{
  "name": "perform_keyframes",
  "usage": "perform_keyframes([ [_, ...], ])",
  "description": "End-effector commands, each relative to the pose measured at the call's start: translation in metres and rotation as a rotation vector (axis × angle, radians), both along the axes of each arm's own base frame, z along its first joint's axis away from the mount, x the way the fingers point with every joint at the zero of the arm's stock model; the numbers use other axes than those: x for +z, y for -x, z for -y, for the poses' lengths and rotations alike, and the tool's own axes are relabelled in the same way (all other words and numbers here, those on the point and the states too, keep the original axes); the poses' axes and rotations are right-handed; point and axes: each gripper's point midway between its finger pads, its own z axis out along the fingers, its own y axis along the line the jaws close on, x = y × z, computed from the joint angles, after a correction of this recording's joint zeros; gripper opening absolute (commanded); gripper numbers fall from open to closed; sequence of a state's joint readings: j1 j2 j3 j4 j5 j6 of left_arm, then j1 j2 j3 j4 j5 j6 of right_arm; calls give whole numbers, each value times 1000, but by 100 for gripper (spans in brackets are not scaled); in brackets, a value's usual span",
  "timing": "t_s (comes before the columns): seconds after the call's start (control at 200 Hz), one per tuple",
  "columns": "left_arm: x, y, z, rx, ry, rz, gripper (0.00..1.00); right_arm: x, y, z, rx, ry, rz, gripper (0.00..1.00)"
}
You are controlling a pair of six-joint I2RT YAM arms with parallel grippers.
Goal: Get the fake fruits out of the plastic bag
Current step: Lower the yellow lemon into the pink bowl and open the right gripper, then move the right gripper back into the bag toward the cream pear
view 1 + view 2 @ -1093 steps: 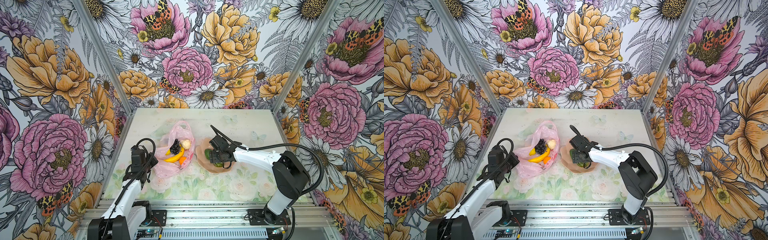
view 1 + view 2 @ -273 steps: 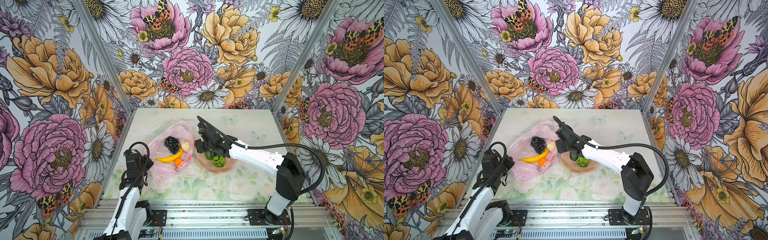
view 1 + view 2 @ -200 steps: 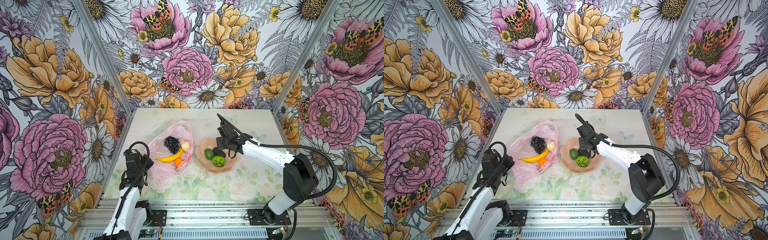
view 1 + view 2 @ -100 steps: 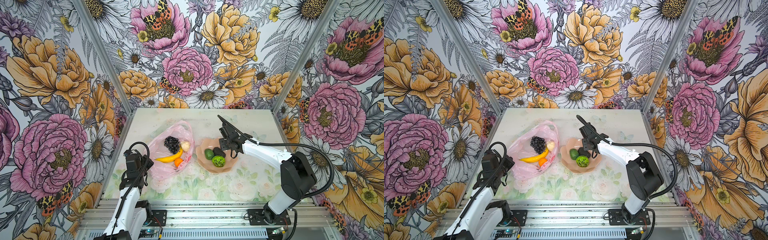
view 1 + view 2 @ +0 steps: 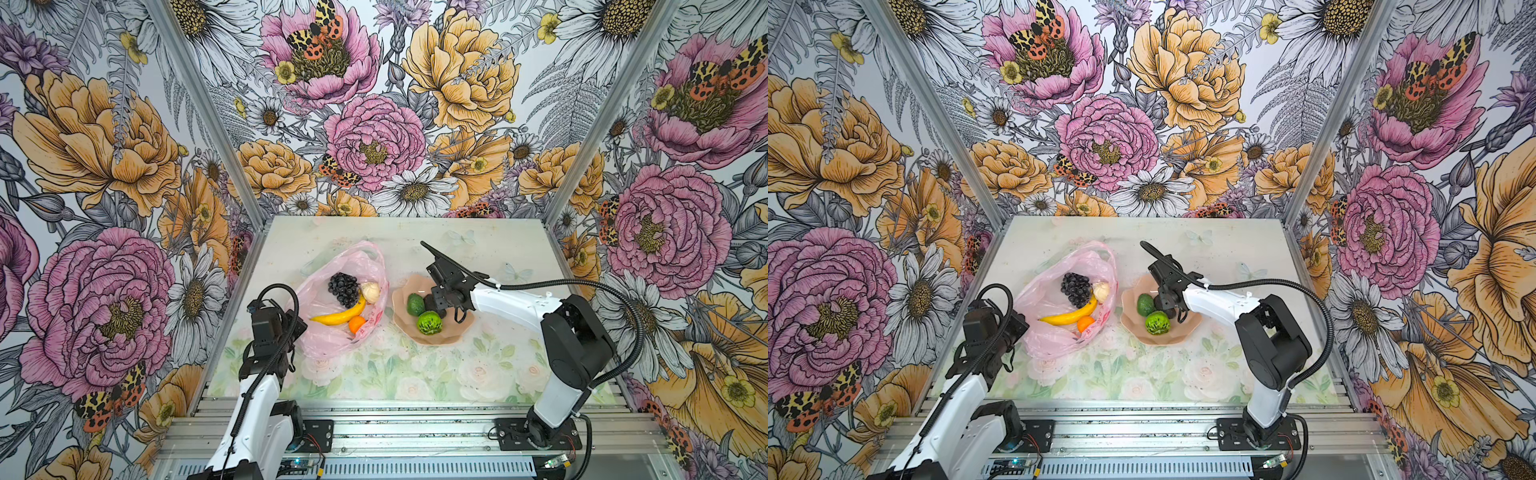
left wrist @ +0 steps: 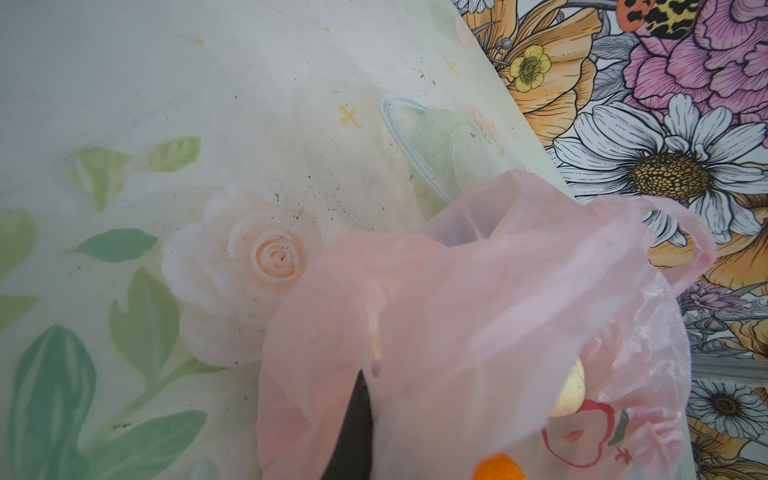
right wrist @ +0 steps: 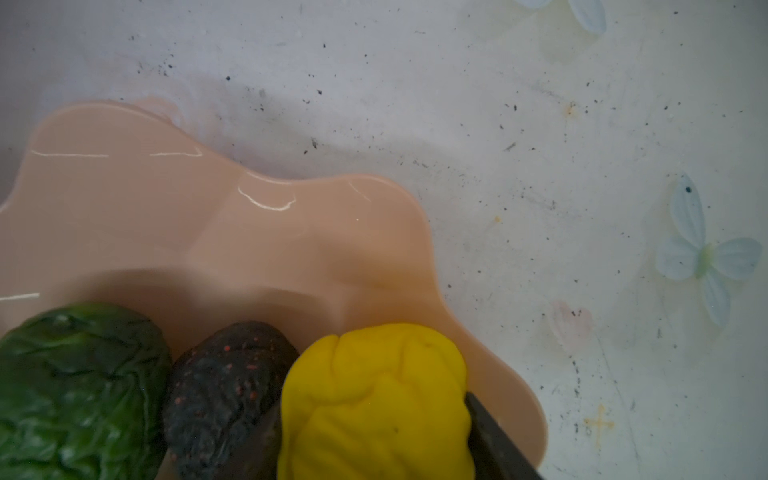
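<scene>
Right fingers grasp the yellow lemon low over the peach bowl, beside the avocado. My left fingers pinch the plastic bag, where banana and grapes wait. Next I should release, then reach in again.

Pink translucent bag lies crumpled, mouth open, left of centre in both top views, holding grape bunch, cream lump, banana, small orange. Just right, outside it: green avocado, bumpy lime ball, and near them a yellow lemon.
</scene>
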State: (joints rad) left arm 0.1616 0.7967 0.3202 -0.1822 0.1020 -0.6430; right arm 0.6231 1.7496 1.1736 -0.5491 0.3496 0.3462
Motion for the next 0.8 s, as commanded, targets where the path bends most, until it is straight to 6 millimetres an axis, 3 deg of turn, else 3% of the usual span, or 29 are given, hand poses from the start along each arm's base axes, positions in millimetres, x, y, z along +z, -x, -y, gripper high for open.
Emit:
perform_keyframes([
  [0.0, 0, -1, -2, -9, -19, 11, 0, 2, -2, -7, 8, 19, 10, 62],
  [0.235, 0, 0, -2, -9, -20, 11, 0, 5, 2, -15, 25, 29, 10, 70],
  [0.595, 0, 1, -2, -8, -20, 13, 0, 26, 5, -17, 28, 6, 35, 71],
  [0.791, 1, -1, 1, -27, -15, 17, 0, 51, 5, -24, 27, -34, 75, 70],
])
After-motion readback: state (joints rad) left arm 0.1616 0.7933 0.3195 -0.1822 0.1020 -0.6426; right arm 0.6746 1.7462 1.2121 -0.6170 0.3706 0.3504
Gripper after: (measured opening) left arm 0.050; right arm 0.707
